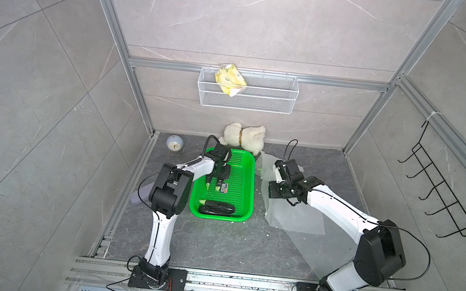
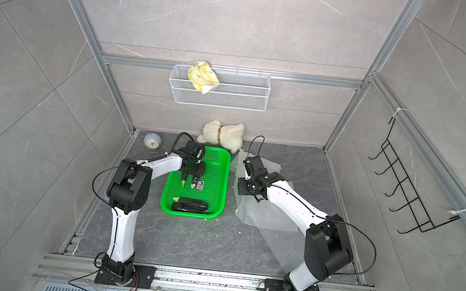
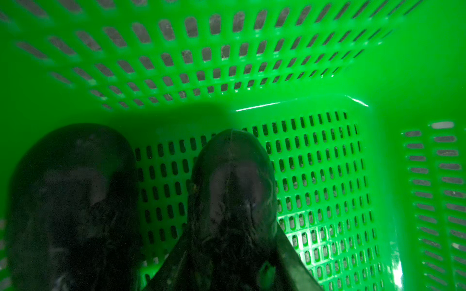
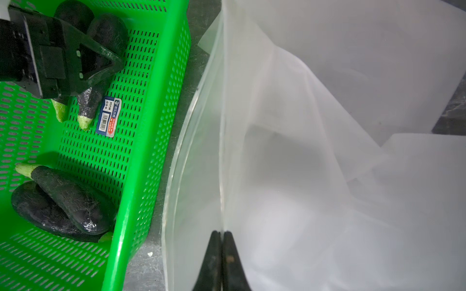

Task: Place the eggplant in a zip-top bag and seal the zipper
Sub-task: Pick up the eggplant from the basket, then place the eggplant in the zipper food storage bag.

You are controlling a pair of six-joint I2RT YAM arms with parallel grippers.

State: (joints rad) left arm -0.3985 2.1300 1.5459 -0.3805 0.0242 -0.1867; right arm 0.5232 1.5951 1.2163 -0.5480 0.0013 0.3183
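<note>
Several dark eggplants lie in the green basket (image 1: 253, 183) (image 2: 225, 181). Two rest at its near end (image 1: 217, 208) (image 2: 190, 205). My left gripper (image 1: 220, 177) (image 2: 197, 173) (image 3: 232, 239) is down over two more at the far end, shut on one eggplant (image 3: 232, 176) (image 4: 111, 30), a finger against each side. The other eggplant (image 3: 73, 201) lies beside it. My right gripper (image 1: 278, 164) (image 2: 249, 161) (image 4: 221, 233) is shut on the rim of the translucent zip-top bag (image 1: 292, 214) (image 2: 265, 214) (image 4: 302, 151), holding its mouth up right of the basket.
A barcode label (image 1: 223, 188) lies in the basket. A plush toy (image 1: 244, 137) and a small clock (image 1: 174, 143) sit by the back wall. A wire shelf (image 1: 260, 96) holds a yellow packet (image 1: 230, 79). A hook rack (image 1: 441, 197) hangs on the right wall.
</note>
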